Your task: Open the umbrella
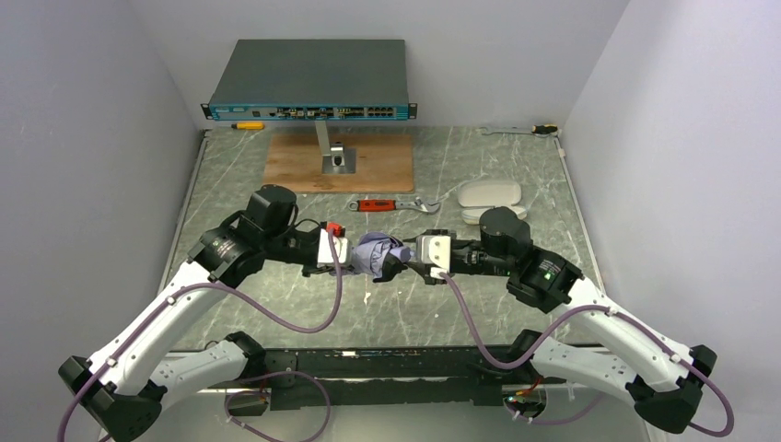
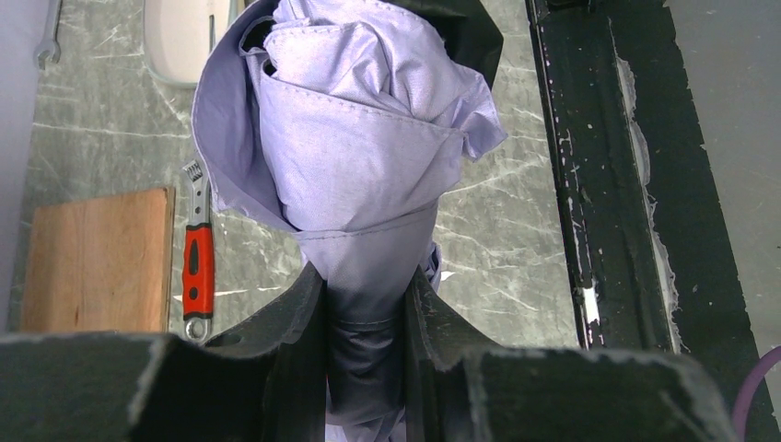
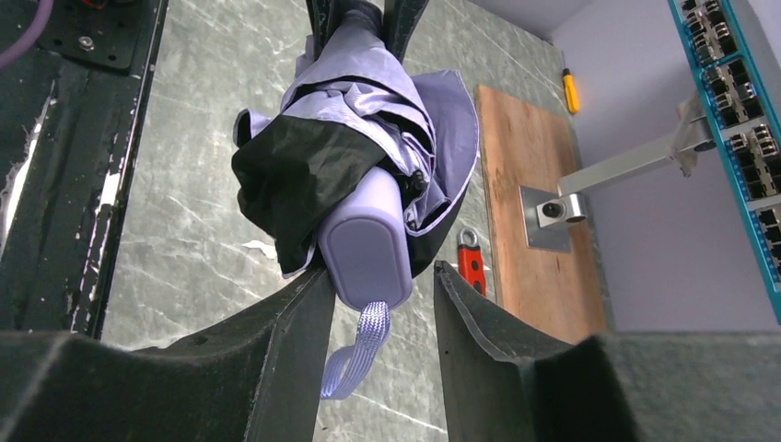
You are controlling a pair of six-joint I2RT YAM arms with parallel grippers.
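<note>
Lilac fabric, bunched, with black lining showing: the umbrella (image 1: 376, 255) lies crosswise between the two hands, just on the near side of the red-handled wrench (image 1: 385, 205). The left hand (image 2: 365, 287) is clamped on its fabric end. The right hand (image 3: 382, 276) stands partly open around the handle (image 3: 367, 241), one finger touching, the other just clear. Beyond the wrench a wooden board (image 1: 368, 168) lies on the table (image 1: 276, 308).

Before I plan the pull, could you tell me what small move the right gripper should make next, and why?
Probably close the right gripper on the handle. The handle sits between its fingers, but a gap shows beside one finger, so the grip looks unfinished. The left gripper clamps the folded umbrella, ready for a pull apart.
</note>
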